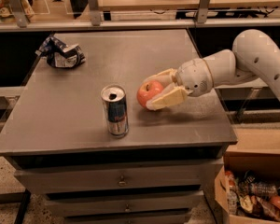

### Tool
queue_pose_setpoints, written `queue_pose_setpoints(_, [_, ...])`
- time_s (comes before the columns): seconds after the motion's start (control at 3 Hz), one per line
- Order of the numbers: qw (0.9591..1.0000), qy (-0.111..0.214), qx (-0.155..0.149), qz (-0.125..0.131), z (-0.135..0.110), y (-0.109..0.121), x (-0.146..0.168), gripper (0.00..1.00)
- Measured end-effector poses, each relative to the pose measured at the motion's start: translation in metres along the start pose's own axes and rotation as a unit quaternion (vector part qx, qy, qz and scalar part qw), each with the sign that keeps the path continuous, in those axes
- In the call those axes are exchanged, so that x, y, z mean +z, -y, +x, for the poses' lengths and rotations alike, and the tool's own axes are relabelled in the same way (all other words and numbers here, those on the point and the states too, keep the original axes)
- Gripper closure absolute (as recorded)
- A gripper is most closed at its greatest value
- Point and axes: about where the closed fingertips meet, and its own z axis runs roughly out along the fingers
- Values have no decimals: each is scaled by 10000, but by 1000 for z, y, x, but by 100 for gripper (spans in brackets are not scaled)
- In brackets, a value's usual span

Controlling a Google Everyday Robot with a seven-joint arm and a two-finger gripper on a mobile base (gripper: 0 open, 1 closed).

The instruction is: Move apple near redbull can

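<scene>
The orange-red apple (147, 93) rests on the grey table (74, 120), a little right of and behind the redbull can (115, 110). The can stands upright near the table's front edge, silver and blue with an open silver top. My gripper (151, 91) reaches in from the right on a white arm (233, 66). Its cream fingers (167, 98) sit on either side of the apple, opening around it. The apple is about a hand's width from the can.
A crumpled blue-and-white foil snack bag (60, 54) lies at the table's back left. A cardboard box (252, 195) of snacks sits on the floor at the lower right. A shelf rail runs behind the table. Drawers are below the tabletop.
</scene>
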Motion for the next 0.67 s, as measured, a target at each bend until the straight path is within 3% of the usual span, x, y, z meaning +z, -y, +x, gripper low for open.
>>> queue_pose_setpoints(0.33, [10000, 1, -6, -24, -1, 0, 3, 0])
queue_pose_setpoints(0.67, [10000, 1, -6, -24, -1, 0, 3, 0])
